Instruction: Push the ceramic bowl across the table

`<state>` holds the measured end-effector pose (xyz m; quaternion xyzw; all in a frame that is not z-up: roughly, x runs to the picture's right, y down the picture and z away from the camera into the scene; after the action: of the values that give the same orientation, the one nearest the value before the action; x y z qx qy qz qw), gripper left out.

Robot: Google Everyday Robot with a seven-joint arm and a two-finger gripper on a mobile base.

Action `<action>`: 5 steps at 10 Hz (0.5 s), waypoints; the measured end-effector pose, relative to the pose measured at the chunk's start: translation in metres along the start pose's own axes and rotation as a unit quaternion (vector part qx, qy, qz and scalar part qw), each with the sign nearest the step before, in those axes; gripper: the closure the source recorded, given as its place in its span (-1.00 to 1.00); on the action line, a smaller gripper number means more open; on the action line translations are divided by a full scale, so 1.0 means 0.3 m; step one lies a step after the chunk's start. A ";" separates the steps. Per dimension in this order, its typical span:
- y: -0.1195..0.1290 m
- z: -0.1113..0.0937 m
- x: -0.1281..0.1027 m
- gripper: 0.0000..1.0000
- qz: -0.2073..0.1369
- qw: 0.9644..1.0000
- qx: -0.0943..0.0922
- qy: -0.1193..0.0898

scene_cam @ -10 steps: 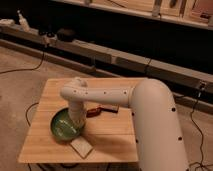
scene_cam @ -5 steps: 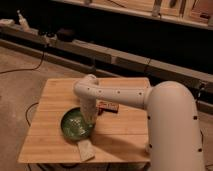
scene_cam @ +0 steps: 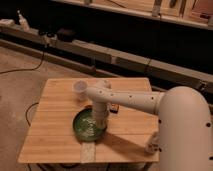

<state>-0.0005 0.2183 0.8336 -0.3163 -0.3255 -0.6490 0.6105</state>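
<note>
The ceramic bowl point(scene_cam: 86, 128), wide, shallow and glossy green, sits on the light wooden table point(scene_cam: 50, 107) near its front middle. My white arm reaches in from the right and bends down at the wrist. The gripper point(scene_cam: 100, 123) points down into the right side of the bowl, against its inner wall. It is shut, and I see nothing held in it. The arm hides the bowl's right rim.
A small white cup point(scene_cam: 80, 88) stands behind the bowl, toward the table's back. A dark red item point(scene_cam: 114, 108) lies just right of the wrist. A pale flat pad point(scene_cam: 89, 150) lies at the front edge below the bowl. A small white object point(scene_cam: 151, 145) sits near the front right corner.
The bowl has slid to the right across the table, with the gripper moving right along with it. The cup has stayed in place.
</note>
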 end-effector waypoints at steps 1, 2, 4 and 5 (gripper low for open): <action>0.027 -0.003 0.002 1.00 0.009 1.000 -0.001 0.000; 0.052 -0.006 0.000 1.00 0.017 1.000 -0.004 0.000; 0.118 0.000 -0.021 1.00 0.039 0.999 -0.014 -0.008; 0.146 0.007 -0.033 1.00 0.051 0.999 -0.015 -0.012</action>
<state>0.0439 0.2241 0.8285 -0.3493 -0.3060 -0.6182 0.6342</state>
